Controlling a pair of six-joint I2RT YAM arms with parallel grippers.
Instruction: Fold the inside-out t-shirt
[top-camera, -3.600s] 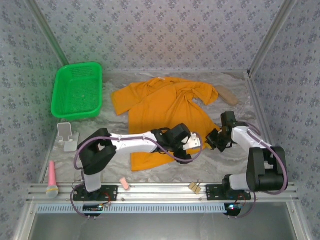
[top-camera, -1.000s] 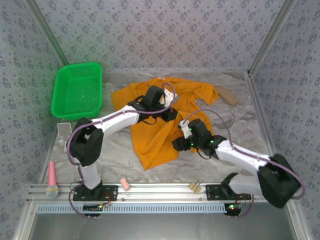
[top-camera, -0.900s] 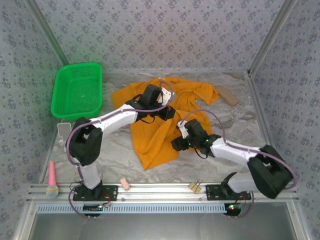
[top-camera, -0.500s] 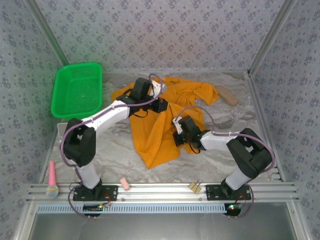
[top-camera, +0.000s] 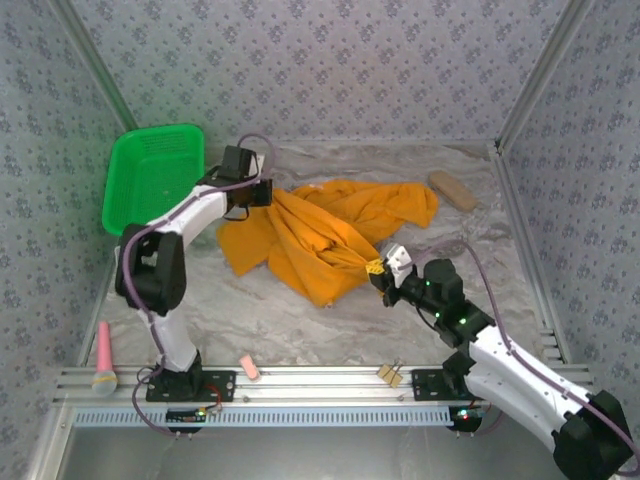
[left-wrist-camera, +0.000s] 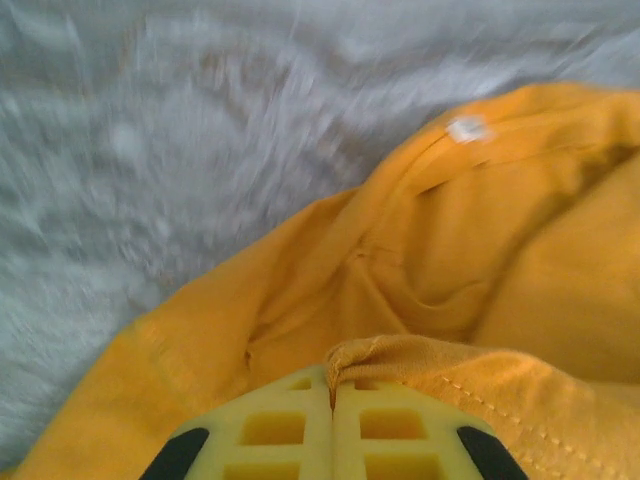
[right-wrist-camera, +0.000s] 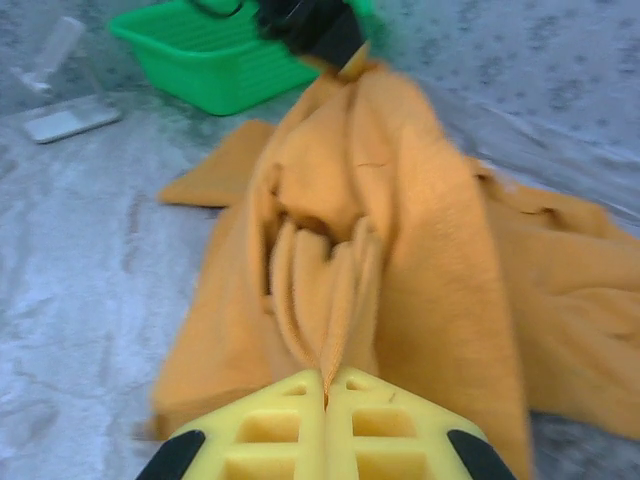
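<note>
Left gripper (top-camera: 263, 193): clamped on a fold of the orange t-shirt (top-camera: 335, 225), beside the green basket (top-camera: 152, 185).
Right gripper (top-camera: 379, 270): pinched shut on the shirt's near edge.
Shirt: stretched between both grippers, the rest bunched on the table (top-camera: 470, 240).
White tag (left-wrist-camera: 465, 128): blurred, probably the neck tag.

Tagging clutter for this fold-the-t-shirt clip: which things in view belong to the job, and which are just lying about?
Part of the job: t-shirt; left hand and right hand, each shut on its fabric.

Lying about: green basket; pink microphone; tan block; small pink piece; wooden clip.
</note>
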